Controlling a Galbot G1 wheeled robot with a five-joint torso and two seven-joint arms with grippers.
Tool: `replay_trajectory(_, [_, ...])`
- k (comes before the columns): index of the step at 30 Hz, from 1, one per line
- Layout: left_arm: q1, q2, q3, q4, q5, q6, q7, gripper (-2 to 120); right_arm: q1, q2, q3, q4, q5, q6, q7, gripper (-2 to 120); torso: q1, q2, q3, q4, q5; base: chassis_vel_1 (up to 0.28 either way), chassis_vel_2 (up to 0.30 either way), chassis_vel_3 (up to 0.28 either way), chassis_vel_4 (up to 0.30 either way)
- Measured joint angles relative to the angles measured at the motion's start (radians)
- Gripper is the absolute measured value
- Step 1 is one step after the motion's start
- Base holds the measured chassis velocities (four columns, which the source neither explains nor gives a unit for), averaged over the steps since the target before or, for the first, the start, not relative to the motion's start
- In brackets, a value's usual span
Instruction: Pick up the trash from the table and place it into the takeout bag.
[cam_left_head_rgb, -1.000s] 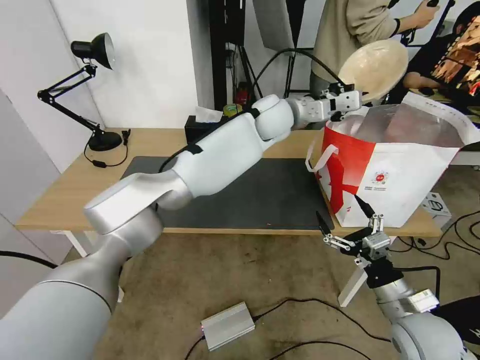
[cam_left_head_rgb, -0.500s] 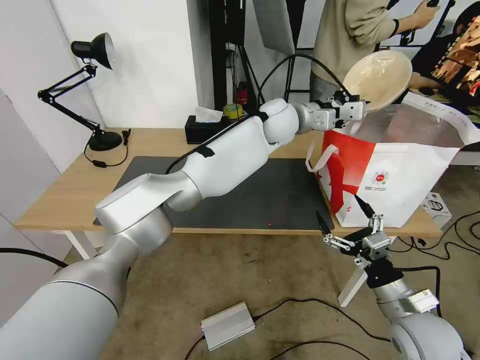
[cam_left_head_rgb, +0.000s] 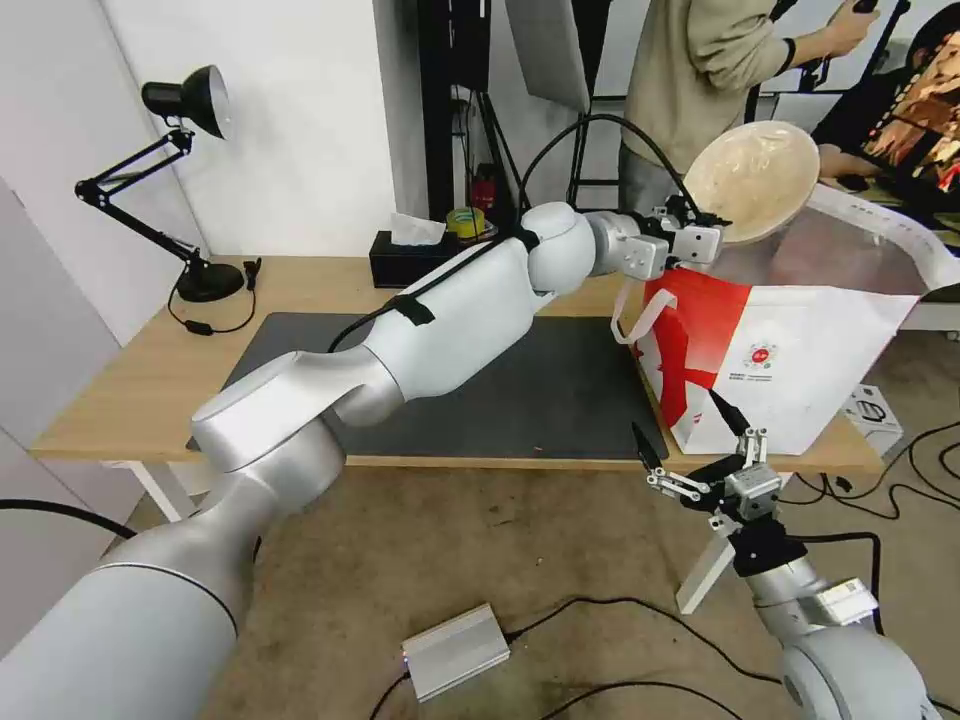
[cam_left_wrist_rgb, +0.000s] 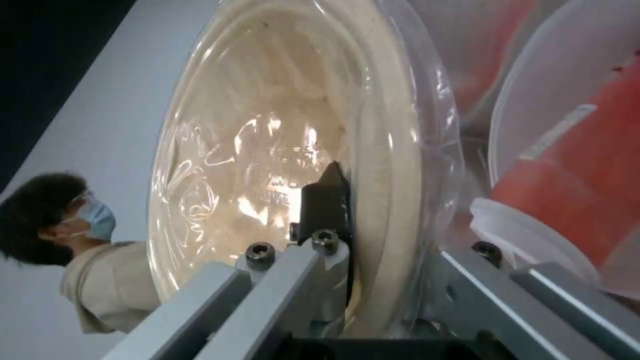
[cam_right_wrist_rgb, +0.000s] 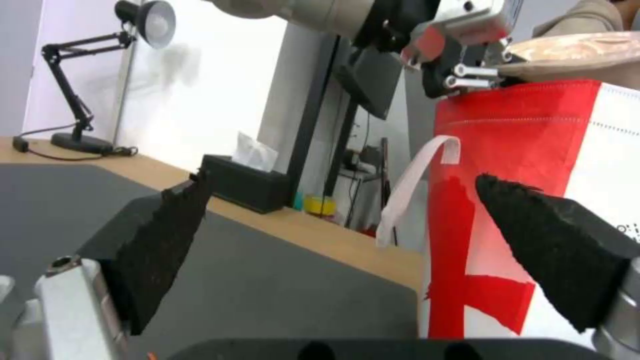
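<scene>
A: Any writing on the bag (cam_left_head_rgb: 800, 350)?
B: One round red logo, text too small to read.
A: The bowl (cam_left_head_rgb: 755, 180)?
B: One, tilted above the bag's mouth, clamped by the left gripper (cam_left_head_rgb: 700, 222). A red cup (cam_left_wrist_rgb: 587, 165) lies inside the bag.
A: Right gripper (cam_left_head_rgb: 695, 440)?
B: Spread wide, empty, in front of the table (cam_left_head_rgb: 140, 380) edge.

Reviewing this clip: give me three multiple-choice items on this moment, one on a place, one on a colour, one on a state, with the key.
1. Where is the beige bowl?
A. on the mat
B. held above the takeout bag
C. on the floor

2. What colour is the desk lamp?
A. black
B. white
C. red

3. How is the right pincer?
A. shut on a cup
B. shut on nothing
C. open

Key: B, the left pincer grips the bowl's rim over the bag's mouth; A, lamp head and arm are black; C, its fingers stand wide apart in front of the table edge.
</scene>
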Motion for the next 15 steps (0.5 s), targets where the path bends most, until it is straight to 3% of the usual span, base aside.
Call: replay_trajectory(15, [0.011, 0.0, 0.005, 0.012, 0.083, 0.035, 0.005, 1, 0.0, 0.0, 0.0, 0.0, 0.0, 0.0, 0.0, 99, 0.0, 0.0, 0.0, 0.0, -0.0001, 0.0, 0.0, 0.0, 0.0])
